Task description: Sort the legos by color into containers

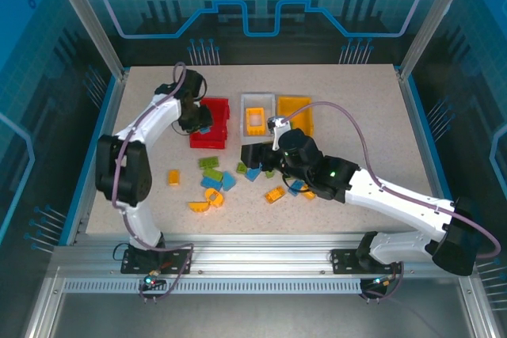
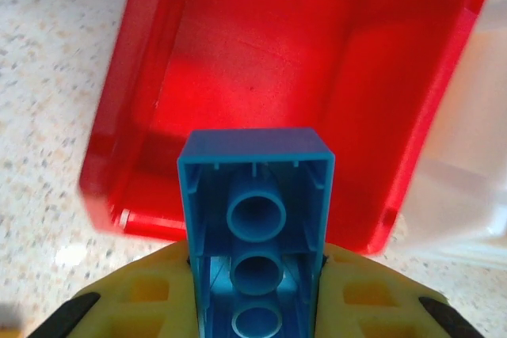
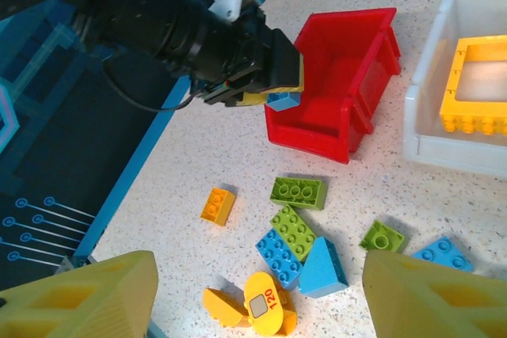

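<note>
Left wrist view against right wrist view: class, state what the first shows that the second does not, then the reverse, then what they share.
Left wrist adds: the blue brick's hollow underside and tubes. Right wrist adds: loose bricks on the table, such as a green brick and an orange brick, and a yellow frame piece in the white bin. Shared: the blue brick held by the left gripper at the red bin's edge, and part of the white bin.
</note>
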